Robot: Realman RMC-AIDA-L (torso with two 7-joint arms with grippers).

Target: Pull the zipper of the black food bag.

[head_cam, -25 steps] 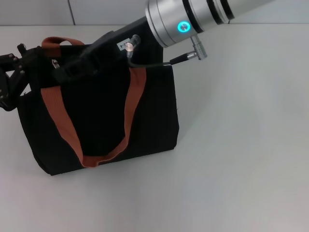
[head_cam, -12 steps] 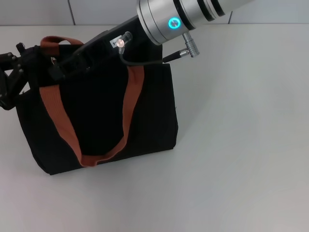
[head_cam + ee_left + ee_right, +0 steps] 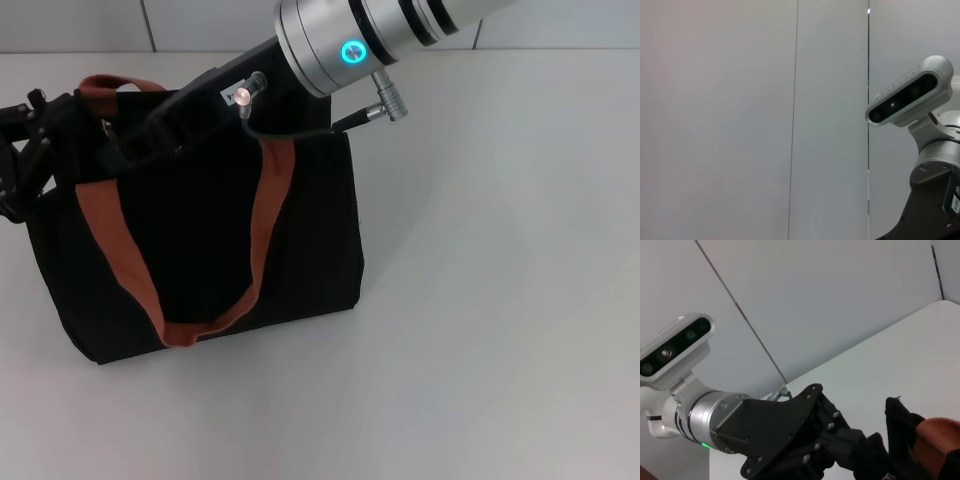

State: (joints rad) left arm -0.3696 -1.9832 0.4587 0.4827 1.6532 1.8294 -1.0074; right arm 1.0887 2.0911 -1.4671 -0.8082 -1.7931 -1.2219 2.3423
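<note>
White tabletop carries the black food bag near its left edge, standing upright with orange handles. Your right gripper reaches across the bag's top edge; your left gripper sits at the bag's left end. Your left pincer is closed, you cannot tell your right one's state, and the zipper is hidden.

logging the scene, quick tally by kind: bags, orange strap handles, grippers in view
black food bag: 1
rust-orange strap handles: 2
grippers: 2, left gripper and right gripper, both at the bag's top
Total: 5
</note>
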